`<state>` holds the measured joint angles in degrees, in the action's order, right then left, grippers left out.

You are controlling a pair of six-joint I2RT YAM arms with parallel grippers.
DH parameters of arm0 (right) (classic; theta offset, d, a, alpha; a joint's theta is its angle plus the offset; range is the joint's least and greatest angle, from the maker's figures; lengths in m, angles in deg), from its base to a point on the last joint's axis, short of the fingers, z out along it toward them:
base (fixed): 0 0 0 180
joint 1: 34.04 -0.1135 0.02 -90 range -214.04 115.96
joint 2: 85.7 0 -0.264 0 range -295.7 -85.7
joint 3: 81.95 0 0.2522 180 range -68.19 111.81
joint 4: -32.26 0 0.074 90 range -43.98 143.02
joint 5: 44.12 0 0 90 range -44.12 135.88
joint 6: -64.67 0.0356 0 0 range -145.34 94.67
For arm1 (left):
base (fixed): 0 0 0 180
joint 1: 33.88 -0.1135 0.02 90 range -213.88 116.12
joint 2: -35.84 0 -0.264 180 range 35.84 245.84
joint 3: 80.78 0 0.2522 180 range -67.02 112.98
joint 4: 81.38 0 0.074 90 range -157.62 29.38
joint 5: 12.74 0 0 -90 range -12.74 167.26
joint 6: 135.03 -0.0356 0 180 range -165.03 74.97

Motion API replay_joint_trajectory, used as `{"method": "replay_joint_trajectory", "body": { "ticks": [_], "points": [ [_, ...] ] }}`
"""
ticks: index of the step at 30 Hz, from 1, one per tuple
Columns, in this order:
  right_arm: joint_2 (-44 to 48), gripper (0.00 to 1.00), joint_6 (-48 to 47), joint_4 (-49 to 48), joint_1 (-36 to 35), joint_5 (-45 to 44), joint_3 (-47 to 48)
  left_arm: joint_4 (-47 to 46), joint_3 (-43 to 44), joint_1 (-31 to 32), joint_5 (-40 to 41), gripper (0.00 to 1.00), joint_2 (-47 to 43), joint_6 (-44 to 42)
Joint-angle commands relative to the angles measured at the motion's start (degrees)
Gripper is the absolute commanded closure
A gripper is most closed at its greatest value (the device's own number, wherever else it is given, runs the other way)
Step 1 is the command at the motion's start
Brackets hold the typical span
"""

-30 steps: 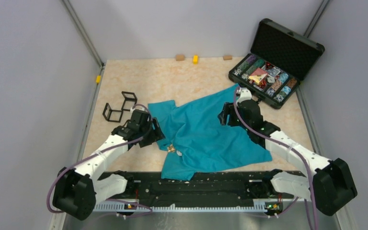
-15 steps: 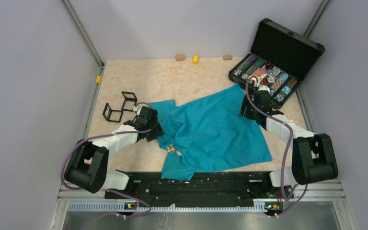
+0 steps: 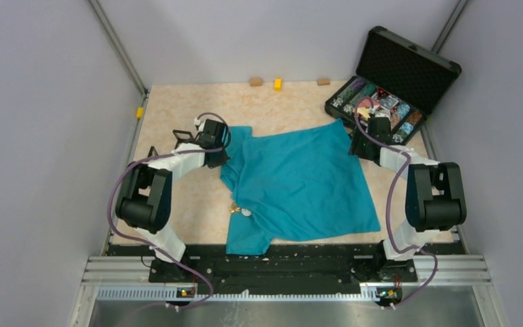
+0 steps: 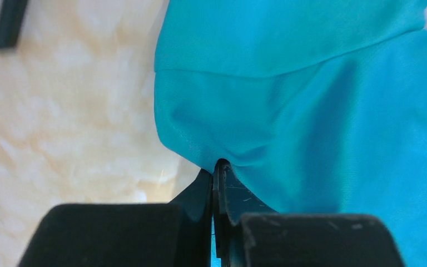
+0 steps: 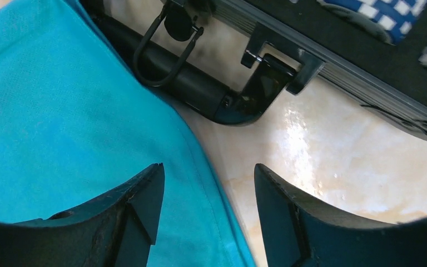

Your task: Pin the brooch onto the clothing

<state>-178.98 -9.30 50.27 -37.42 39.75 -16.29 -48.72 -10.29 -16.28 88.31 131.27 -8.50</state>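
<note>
The teal clothing (image 3: 299, 178) lies spread on the table. My left gripper (image 3: 220, 157) is at its left edge, by the sleeve. In the left wrist view that gripper (image 4: 218, 164) is shut on a pinched fold of the clothing (image 4: 311, 111). My right gripper (image 3: 362, 146) hovers at the shirt's far right corner, beside the case. Its jaws (image 5: 208, 167) stand open over the hem of the clothing (image 5: 61, 111), with nothing between them. The brooch (image 3: 234, 208) is a tiny brownish speck at the collar beside the white label (image 3: 246, 212), too small for detail.
An open black case (image 3: 408, 68) of multicoloured trinkets stands at the back right, its handle (image 5: 200, 94) just beyond my right fingers. Black wire frames (image 3: 180, 136) lie left of the shirt. Small blocks (image 3: 277, 84) sit along the back wall.
My left gripper has shut on the shirt's left edge and pulled it away from me. The right gripper has moved out to the far right corner. The shirt lies flatter.
</note>
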Motion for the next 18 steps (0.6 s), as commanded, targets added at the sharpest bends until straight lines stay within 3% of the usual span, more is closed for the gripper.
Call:
{"method": "replay_joint_trajectory", "body": {
  "ticks": [1, 8, 10, 13, 14, 18],
  "points": [
    [-3.5, 0.39, -3.2, -0.3, 1.3, 6.6, 3.8, 3.1, 9.5, -0.7, 2.7, 1.0, 4.2, -9.0],
    [-9.0, 0.46, -4.3, 1.7, 1.4, 9.5, 6.6, 4.6, 13.1, -1.5, 3.2, 1.0, 7.4, -11.9],
    [-10.2, 0.59, -4.3, 2.6, 1.4, 9.9, 7.5, 4.6, 13.3, -2.0, 3.3, 1.0, 7.5, -12.3],
    [-9.7, 0.94, -3.7, 3.5, 1.4, 8.3, 7.3, 5.3, 13.8, -3.2, 4.2, 1.0, 7.8, -13.0],
    [-8.8, 1.0, -3.4, 3.8, 1.4, 6.8, 7.1, 5.7, 14.3, -3.6, 4.8, 1.0, 7.9, -13.2],
    [-0.9, 1.0, -3.9, 2.3, 1.4, -1.3, 5.0, 7.1, 15.7, -5.5, 9.4, 1.0, 7.8, -14.7]
  ]
}}
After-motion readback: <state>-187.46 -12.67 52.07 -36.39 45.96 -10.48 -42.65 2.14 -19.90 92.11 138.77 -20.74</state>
